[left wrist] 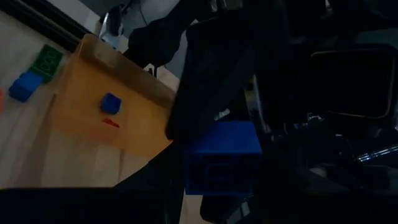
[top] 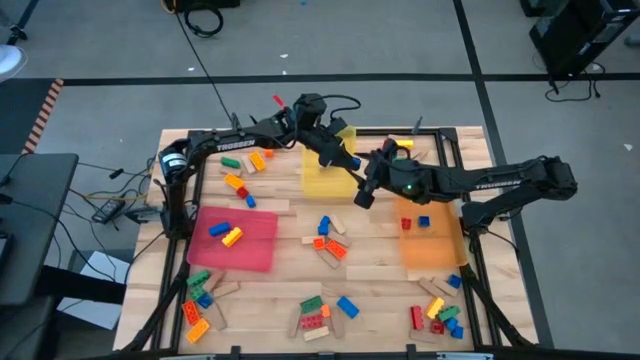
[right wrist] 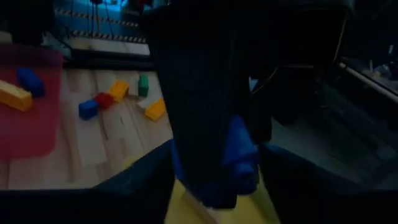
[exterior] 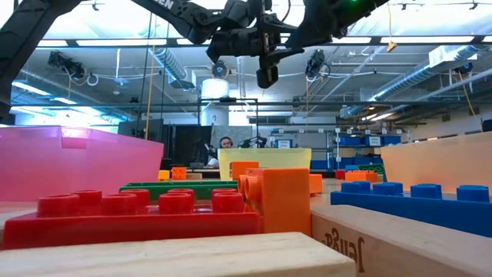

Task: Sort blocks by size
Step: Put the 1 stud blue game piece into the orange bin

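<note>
Three trays sit on the table (top: 300,255): one tray (top: 240,240) at the left, a second tray (top: 325,178) at the far middle, a third tray (top: 432,240) at the right. Both grippers meet above the middle tray's right edge, the left gripper (top: 350,160) just beside the right gripper (top: 366,192), a brick (left wrist: 221,155) between them. Two bricks lie in the left tray, others in the right. Loose bricks cluster at the far left, the middle and both near corners.

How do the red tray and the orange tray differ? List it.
The red tray lies on the table's left side; the orange tray lies on its right. The red tray holds a yellow brick and a blue brick; the orange tray holds a small blue brick and a small red-orange piece. Both are flat, translucent, and lie to either side of the claws.
</note>
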`<state>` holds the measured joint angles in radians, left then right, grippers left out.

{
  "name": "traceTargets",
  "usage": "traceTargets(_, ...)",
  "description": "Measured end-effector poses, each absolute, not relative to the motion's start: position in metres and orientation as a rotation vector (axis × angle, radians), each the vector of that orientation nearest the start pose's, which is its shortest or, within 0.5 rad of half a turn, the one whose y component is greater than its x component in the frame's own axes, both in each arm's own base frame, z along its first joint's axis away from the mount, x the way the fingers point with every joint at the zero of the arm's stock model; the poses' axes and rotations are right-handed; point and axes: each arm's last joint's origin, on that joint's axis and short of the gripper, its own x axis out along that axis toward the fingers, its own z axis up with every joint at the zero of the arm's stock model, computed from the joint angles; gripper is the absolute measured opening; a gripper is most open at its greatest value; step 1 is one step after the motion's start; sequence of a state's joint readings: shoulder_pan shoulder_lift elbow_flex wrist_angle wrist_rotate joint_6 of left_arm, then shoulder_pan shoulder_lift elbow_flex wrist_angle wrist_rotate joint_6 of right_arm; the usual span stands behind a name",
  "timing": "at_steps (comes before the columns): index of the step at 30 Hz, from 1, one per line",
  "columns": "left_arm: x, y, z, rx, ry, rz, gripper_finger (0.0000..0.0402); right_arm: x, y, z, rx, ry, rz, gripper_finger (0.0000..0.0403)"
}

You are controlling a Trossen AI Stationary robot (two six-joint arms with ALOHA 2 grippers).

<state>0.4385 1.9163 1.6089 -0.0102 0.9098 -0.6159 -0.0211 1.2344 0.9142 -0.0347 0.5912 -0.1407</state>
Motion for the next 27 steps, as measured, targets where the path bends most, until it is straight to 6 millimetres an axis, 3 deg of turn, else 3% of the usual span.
traceTargets(4, 0.41, 0.167, 0.307, -0.84, 0.403, -0.356, 0.0159, 0.27, -0.023, 0.298, -0.268, 0.414, -0.58, 0.016)
traceTargets(9, 0.411, 0.17, 0.307, -0.84, 0.38, -0.262, 0.0169, 0.27, -0.024, 0.297, -0.285, 0.429, -0.593, 0.016)
traceTargets(16, 0.413, 0.171, 0.309, -0.737, 0.33, -0.214, 0.0216, 0.264, -0.024, 0.299, -0.258, 0.435, -0.65, 0.0163)
traceTargets(22, 0.415, 0.176, 0.316, -0.54, 0.219, -0.13, 0.0229, 0.241, -0.024, 0.306, -0.122, 0.447, -0.706, 0.0159)
traceTargets(27, 0.419, 0.174, 0.32, -0.37, 0.19, 0.013, 0.0229, 0.211, -0.023, 0.308, 0.11, 0.47, -0.772, 0.0159)
